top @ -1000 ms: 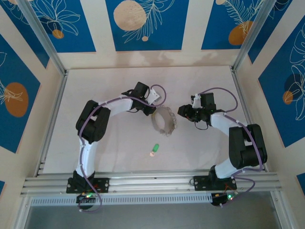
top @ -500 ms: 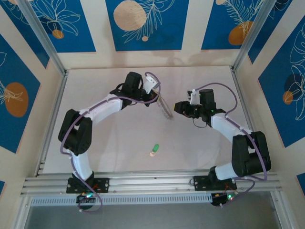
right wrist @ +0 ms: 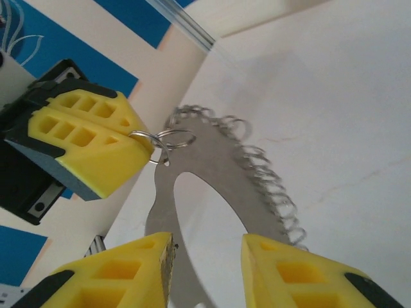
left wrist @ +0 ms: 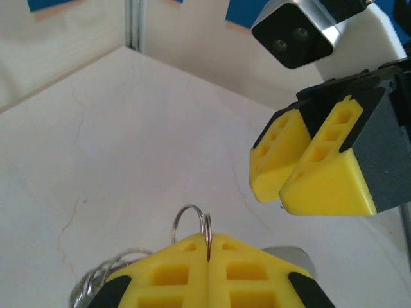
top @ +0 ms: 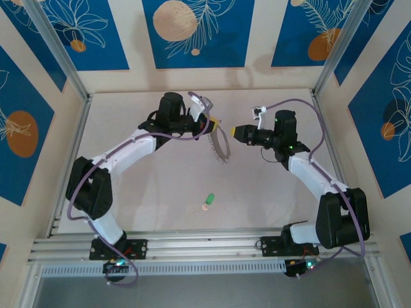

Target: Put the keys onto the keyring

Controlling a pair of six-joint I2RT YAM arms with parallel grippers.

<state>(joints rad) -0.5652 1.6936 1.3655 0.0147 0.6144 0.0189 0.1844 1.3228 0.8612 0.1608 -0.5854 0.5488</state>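
Left end effector [left wrist: 209,247] is clenched tight on one small wire ring [left wrist: 206,224] at the top of the keyring [right wrist: 212,153]. The grip is thin wire and nothing more!

Right end effector [right wrist: 207,242] is released, jaws apart just beside the keyring's band, gripping nothing.

The danger, I'd say, is a nudge from the right twisting the loop or tugging that ring out of the pinch.

The keyring is a flat grey metal oval edged with little coiled rings, hanging clear of the white desk [top: 148,186].

The tiny key [top: 207,201], with a green head and tan shank, lies on the desk well apart from the keyring, on its arm-base side, untouched.
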